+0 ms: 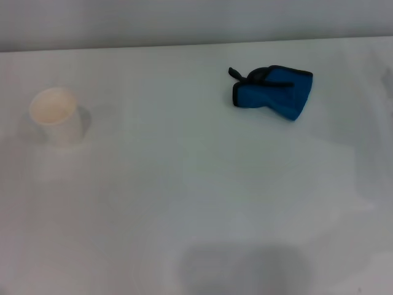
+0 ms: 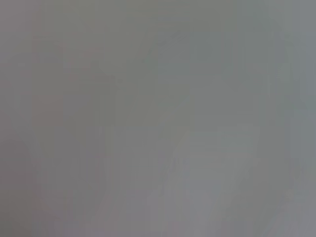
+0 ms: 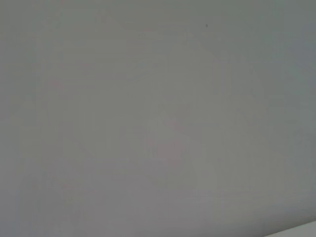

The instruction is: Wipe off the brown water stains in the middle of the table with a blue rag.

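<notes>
The blue rag (image 1: 274,92), folded, with black edging and a black loop tab, lies on the white table (image 1: 196,203) at the back right in the head view. No brown water stains show anywhere on the tabletop. Neither gripper appears in any view. Both wrist views show only plain grey-white surface.
A white paper cup (image 1: 56,117) with a pale tan inside stands upright at the left of the table. The table's far edge (image 1: 184,45) runs along the top of the head view. A soft grey shadow (image 1: 242,267) falls on the near middle.
</notes>
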Action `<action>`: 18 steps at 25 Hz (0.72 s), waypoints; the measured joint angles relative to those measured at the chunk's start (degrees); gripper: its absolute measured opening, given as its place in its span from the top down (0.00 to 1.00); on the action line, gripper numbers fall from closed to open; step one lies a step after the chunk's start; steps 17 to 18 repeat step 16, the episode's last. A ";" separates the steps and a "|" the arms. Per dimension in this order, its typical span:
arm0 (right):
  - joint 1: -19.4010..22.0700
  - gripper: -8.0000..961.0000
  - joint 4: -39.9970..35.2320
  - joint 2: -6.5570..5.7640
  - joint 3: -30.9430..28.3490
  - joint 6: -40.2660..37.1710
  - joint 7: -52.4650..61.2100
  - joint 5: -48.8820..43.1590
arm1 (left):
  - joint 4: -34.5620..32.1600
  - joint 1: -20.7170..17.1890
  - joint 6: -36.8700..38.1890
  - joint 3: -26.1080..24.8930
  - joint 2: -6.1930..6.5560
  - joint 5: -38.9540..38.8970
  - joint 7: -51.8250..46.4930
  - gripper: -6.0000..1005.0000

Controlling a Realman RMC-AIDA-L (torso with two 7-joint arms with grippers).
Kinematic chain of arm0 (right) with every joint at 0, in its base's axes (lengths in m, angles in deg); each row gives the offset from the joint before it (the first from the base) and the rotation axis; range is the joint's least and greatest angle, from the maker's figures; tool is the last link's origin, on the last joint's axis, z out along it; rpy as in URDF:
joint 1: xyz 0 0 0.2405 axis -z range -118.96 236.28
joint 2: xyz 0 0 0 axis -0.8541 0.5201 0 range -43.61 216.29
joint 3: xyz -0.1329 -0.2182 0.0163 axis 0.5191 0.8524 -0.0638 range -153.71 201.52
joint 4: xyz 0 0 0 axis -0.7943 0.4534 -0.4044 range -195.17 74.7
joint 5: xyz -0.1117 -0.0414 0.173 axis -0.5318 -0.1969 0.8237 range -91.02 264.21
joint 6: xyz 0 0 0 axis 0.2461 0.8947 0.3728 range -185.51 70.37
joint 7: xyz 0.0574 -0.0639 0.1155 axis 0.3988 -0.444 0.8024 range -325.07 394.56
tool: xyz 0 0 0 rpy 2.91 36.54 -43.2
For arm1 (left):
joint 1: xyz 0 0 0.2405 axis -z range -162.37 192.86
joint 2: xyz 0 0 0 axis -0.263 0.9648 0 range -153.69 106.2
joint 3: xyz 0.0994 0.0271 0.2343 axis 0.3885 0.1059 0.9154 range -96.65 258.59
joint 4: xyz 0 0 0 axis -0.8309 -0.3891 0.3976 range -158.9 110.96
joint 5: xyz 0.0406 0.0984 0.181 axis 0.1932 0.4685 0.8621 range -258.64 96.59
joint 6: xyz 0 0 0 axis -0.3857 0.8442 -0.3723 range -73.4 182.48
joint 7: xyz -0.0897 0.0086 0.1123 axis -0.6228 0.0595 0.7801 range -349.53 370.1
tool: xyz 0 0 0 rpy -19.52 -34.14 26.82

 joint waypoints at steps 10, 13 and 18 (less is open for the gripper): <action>-0.60 0.16 -0.51 -0.16 -0.17 -1.57 -0.04 -0.02 | 0.06 0.18 -0.43 -0.43 -0.12 -0.35 -0.05 0.12; -0.90 0.16 -0.56 -0.25 -0.17 -2.69 -0.04 0.00 | 0.07 0.20 -0.48 -0.44 -0.12 -0.42 -0.06 0.12; -0.97 0.16 -0.58 -0.27 -0.17 -3.03 -0.04 0.02 | 0.07 0.22 -0.92 -0.45 -0.12 -0.44 -0.07 0.12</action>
